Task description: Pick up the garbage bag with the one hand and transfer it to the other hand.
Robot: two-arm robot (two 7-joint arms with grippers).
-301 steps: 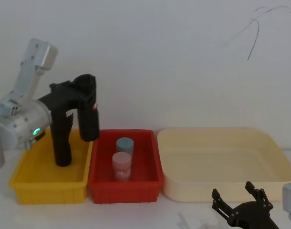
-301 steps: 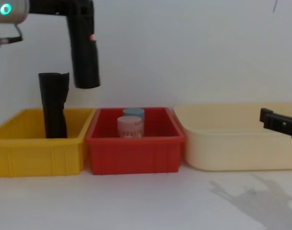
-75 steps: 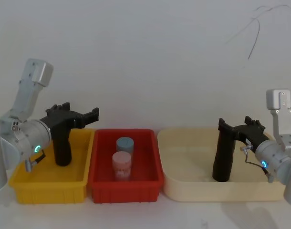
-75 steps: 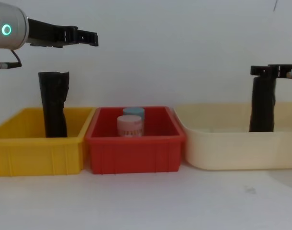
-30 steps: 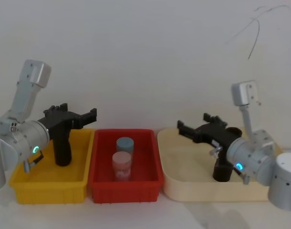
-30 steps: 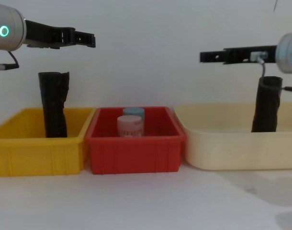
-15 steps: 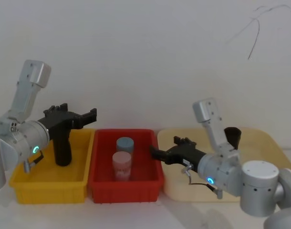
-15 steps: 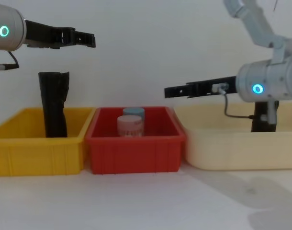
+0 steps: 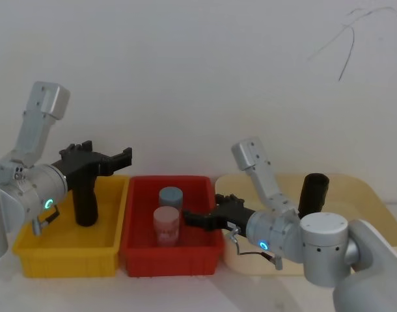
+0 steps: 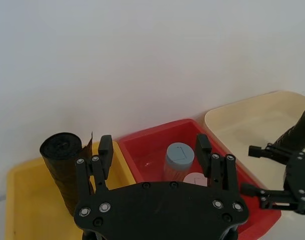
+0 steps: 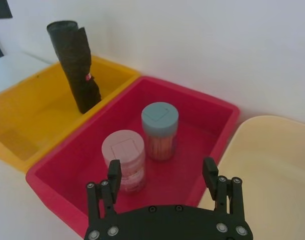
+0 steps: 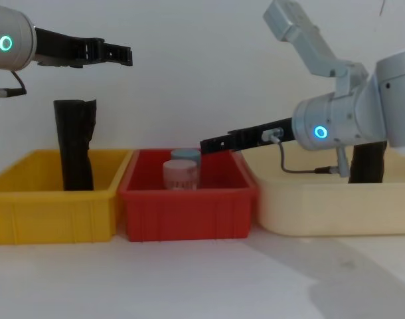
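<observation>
One black garbage bag roll (image 9: 312, 194) stands upright in the cream bin (image 9: 358, 183), also in the chest view (image 12: 366, 163), with nothing holding it. A second black roll (image 9: 85, 197) with a small red mark (image 11: 87, 76) stands in the yellow bin (image 9: 67, 251). My left gripper (image 9: 114, 160), on the arm with the green-teal ring, hovers open and empty above the yellow bin (image 12: 116, 54). My right gripper (image 9: 193, 220), on the blue-ring arm, reaches open and empty over the red bin (image 9: 174, 257), its fingertips (image 12: 209, 143) near the jars.
A pink-lidded jar (image 9: 166, 225) and a blue-lidded jar (image 9: 170, 195) stand in the red bin between the yellow and cream bins. All three bins sit side by side against a white wall. White tabletop lies in front of them.
My right arm has let go of the roll in the cream bin and swung left, its open gripper now over the red bin. The left arm has held still.
</observation>
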